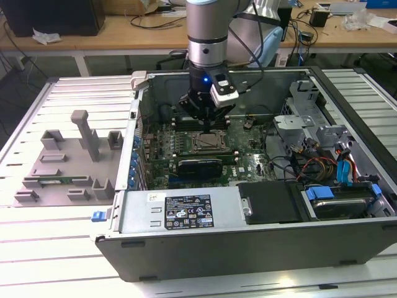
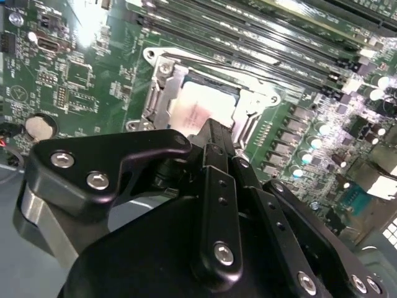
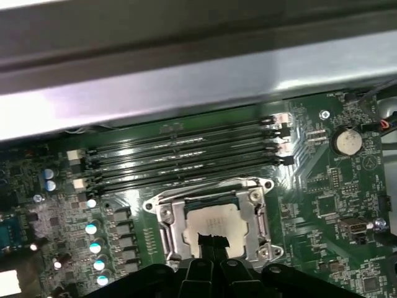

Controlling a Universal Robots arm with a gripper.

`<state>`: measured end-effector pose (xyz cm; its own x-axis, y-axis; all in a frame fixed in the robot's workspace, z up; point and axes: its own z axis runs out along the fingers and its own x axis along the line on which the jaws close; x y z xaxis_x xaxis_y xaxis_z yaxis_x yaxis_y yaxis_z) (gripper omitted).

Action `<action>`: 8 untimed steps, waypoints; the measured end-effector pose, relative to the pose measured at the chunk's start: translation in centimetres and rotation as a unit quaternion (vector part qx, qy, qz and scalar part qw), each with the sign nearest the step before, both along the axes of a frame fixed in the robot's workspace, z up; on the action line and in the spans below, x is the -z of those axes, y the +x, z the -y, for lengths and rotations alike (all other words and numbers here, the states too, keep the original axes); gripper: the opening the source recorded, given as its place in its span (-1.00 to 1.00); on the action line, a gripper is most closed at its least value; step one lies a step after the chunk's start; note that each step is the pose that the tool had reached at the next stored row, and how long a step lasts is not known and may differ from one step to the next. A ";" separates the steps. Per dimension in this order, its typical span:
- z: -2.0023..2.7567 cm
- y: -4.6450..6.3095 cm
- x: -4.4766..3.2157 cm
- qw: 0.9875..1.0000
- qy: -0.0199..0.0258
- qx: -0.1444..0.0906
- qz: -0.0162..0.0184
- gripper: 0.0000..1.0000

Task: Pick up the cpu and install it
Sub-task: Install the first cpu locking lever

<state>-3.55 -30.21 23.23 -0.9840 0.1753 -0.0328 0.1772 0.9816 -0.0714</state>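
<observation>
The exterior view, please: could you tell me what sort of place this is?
Probably a lab or workshop bench for computer assembly: an open computer case lies on a metal table, a grey parts holder sits beside it, and cluttered wooden desks stand behind.

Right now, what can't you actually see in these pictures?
- Exterior view: the gripper hides part of the socket beneath it.
- Both wrist views: the gripper's own black body covers the near edge of the cpu, so whether it lies fully seated is unclear.
- Whether the fingertips touch the cpu: hidden.
</observation>
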 end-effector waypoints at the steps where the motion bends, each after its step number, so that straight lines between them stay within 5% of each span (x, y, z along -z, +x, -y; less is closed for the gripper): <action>1: 0.03 0.2 0.01 1.000 0.000 -0.001 -0.002 -0.79; 8: 0.80 0.4 0.14 1.000 0.000 -0.021 -0.001 -0.79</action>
<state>-3.19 -31.01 23.09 -0.9905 0.1336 -0.0314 0.1355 0.9882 -0.0718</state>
